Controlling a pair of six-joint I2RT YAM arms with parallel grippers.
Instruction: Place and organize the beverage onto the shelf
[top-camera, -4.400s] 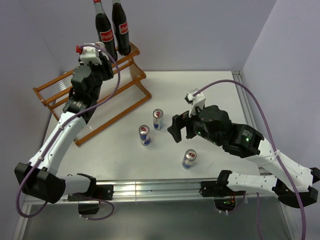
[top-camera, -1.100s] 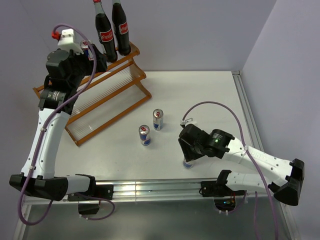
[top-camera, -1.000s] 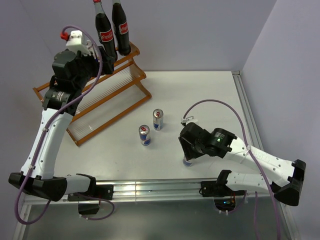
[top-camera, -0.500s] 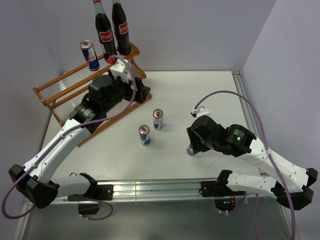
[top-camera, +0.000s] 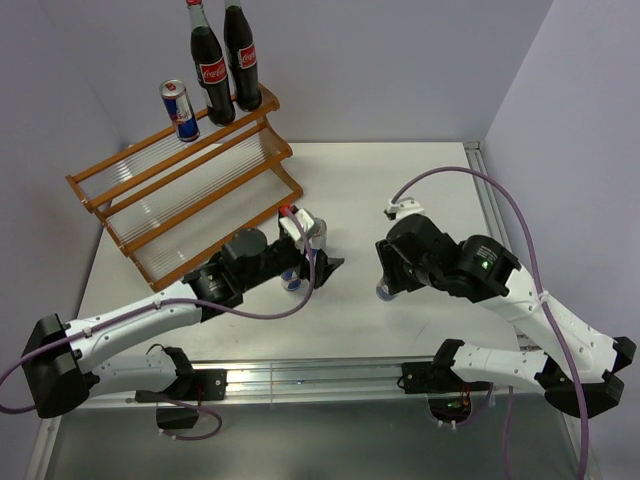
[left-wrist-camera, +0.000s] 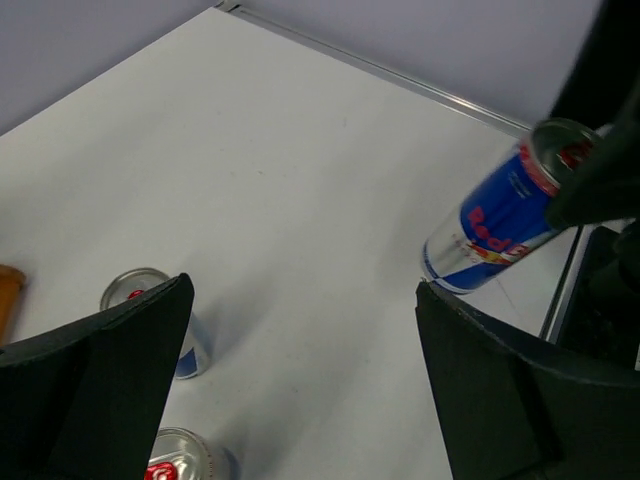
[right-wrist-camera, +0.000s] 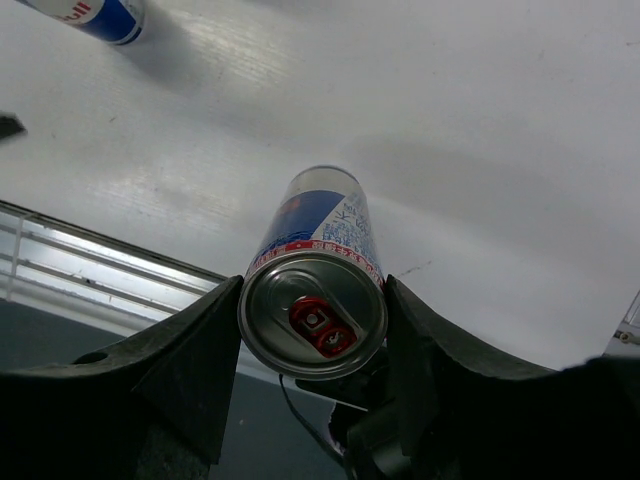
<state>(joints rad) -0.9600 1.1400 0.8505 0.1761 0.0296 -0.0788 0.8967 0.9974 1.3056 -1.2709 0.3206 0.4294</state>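
Note:
The shelf (top-camera: 270, 100) slants at the back left. Two cola bottles (top-camera: 211, 62) stand at the right end of its top tier, and a blue-and-silver can (top-camera: 180, 110) stands left of them. My left gripper (top-camera: 318, 262) (left-wrist-camera: 305, 370) hovers high over mid-table, open and holding nothing. Two cans (left-wrist-camera: 140, 290) (left-wrist-camera: 180, 455) show at the inner edge of its left finger (left-wrist-camera: 100, 370). My right gripper (top-camera: 385, 285) (right-wrist-camera: 315, 310) is shut on another can (right-wrist-camera: 315, 290) (left-wrist-camera: 500, 215), which is held tilted above the table.
The white table (top-camera: 400, 190) ends in a metal rail at the near edge (top-camera: 300, 375), seen below the held can in the right wrist view. Purple cables loop over both arms. A grey wall stands behind the shelf.
My left arm has swung down from the shelf's right end to mid-table beside the two standing cans. My right gripper has lifted its can a little and carried it back.

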